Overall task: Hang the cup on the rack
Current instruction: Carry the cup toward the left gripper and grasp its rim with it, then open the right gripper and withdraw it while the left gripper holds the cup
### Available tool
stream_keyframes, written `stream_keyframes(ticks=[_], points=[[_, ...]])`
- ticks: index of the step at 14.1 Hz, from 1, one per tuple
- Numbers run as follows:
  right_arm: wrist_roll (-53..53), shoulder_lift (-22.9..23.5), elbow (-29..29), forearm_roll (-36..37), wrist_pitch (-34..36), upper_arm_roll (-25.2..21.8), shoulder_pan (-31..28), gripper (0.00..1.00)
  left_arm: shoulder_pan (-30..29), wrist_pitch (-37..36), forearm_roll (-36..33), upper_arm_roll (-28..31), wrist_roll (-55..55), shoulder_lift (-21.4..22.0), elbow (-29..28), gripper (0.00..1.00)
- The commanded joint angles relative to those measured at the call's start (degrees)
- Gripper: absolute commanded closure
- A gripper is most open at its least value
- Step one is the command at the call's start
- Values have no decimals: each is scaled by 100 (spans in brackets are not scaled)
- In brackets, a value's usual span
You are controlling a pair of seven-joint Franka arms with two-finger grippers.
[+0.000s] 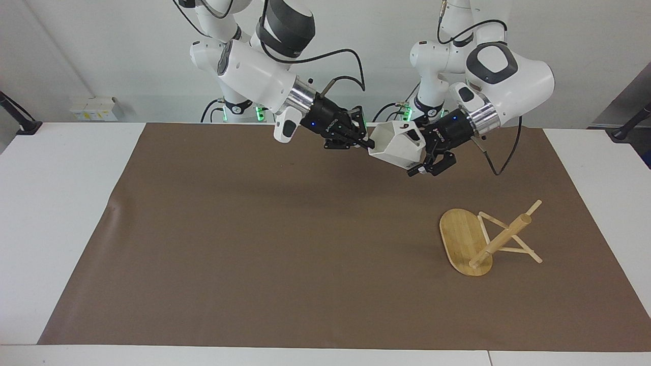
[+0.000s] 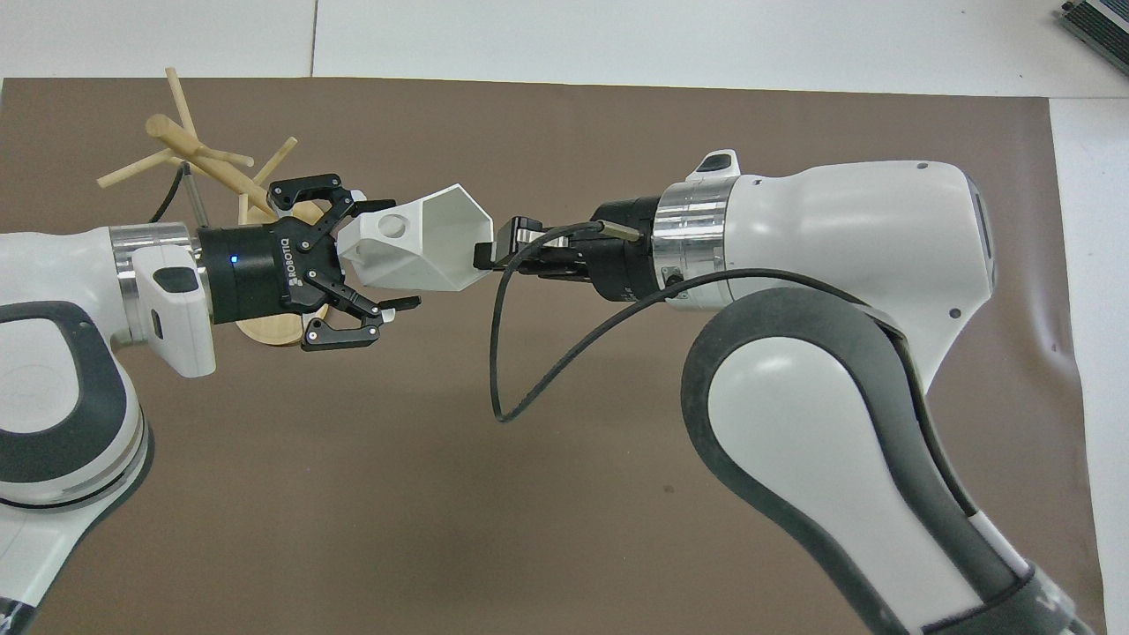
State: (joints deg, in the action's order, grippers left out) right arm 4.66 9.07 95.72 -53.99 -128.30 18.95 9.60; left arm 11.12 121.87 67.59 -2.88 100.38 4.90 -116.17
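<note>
- Against the pale wall, at the robots' end: white worktop under a brown mat.
- Held in the air over the mat: small white faceted cup, tilted.
- Clamped on the cup's rim: right claw.
- Spread wide around the cup's handle end: left claw; contact unclear.
- Farther out, toward the left arm's end: light bamboo rack, standing upright, oval base flat on the mat.
</note>
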Motion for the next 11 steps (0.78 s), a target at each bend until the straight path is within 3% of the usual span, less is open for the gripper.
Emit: stream_keyframes(ticks=[1, 11], points=[[-203, -11, 34, -244, -81, 38, -55, 100, -4, -164, 114, 77, 43, 81, 15, 0], [-185, -11, 43, -244, -90, 38, -55, 100, 4, -137, 105, 95, -63, 196, -29, 0]])
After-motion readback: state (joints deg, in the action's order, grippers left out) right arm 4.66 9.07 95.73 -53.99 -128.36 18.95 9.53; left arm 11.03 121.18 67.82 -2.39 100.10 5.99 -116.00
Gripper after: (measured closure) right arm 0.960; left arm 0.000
